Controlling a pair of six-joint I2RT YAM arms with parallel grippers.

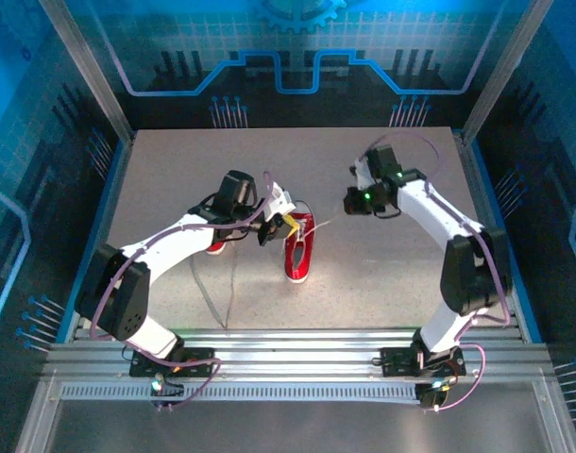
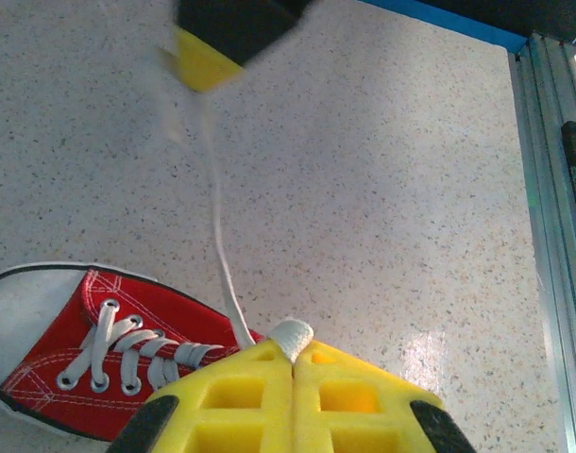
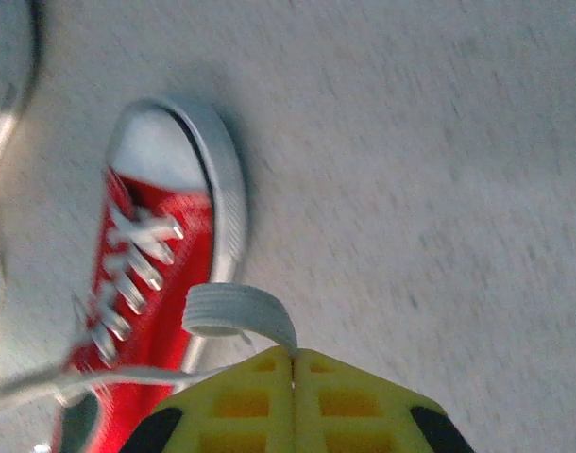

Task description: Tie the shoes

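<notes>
So both grippers are clamped down on lace right now. On the left wrist cam, the left gripper (image 2: 293, 352) has its yellow fingers (image 2: 241, 396) pressed together, with a white lace (image 2: 221, 255) pinched at the tips. That lace runs taut across the speckled table (image 2: 392, 189) up to a blurry yellow-and-black finger at the top edge. The red shoe (image 2: 90, 354) lies just left of the fingers, white toe cap pointing left, laces crossed through the eyelets.

On the right wrist cam, the right gripper (image 3: 293, 357) is squeezed onto a flat loop of lace, with the shoe right beside it on its sole. It's pretty blurry though.

From above, that shoe sits mid-table just beside the left gripper. A thin lace stretches from it to the right gripper. A second shoe (image 1: 215, 249) peeks out under the left arm.
</notes>
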